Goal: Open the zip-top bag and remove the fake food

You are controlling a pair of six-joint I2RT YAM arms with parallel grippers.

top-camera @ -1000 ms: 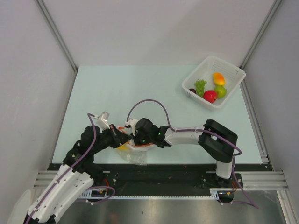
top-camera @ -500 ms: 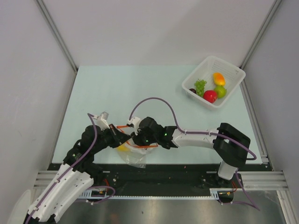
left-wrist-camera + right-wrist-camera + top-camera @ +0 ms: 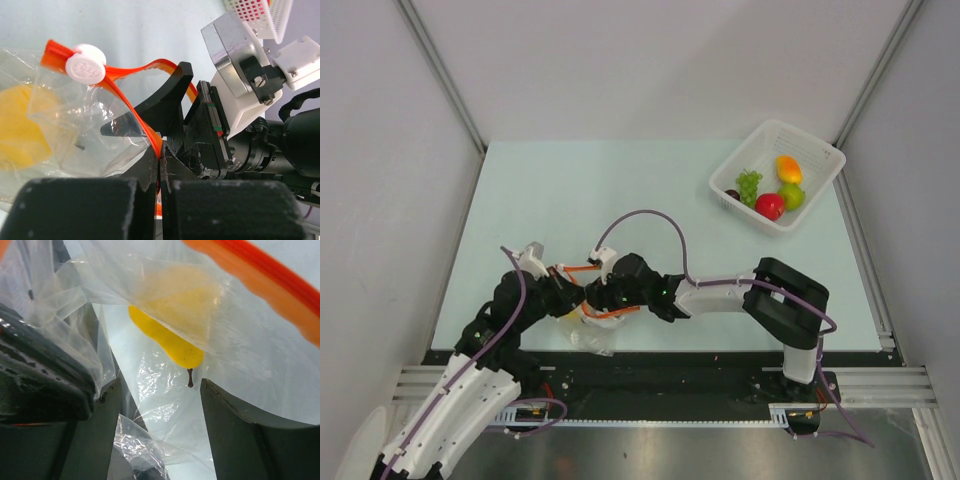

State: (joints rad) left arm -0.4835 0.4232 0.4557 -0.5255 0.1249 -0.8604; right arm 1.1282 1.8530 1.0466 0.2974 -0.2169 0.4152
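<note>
Left gripper [image 3: 160,161] is pinched shut on the bag's [image 3: 75,115] orange strip [image 3: 131,112], near side of the mouth. Right gripper [image 3: 159,390] is spread wide, with one finger [image 3: 162,102] inside the open mouth and the far strip bowed over it. Bag sits at the table's [image 3: 570,190] near edge, between both grippers, its body lying toward the bases. White slider [image 3: 86,64] is at the strip's end. Pear [image 3: 167,342] is inside the bag, framed between the right fingers and past their tips, not touching them. Grapes [image 3: 748,185], apple [image 3: 769,206], green fruit [image 3: 792,196] and orange fruit [image 3: 788,168] are in the basket [image 3: 809,140] at far right, well apart from both grippers.
</note>
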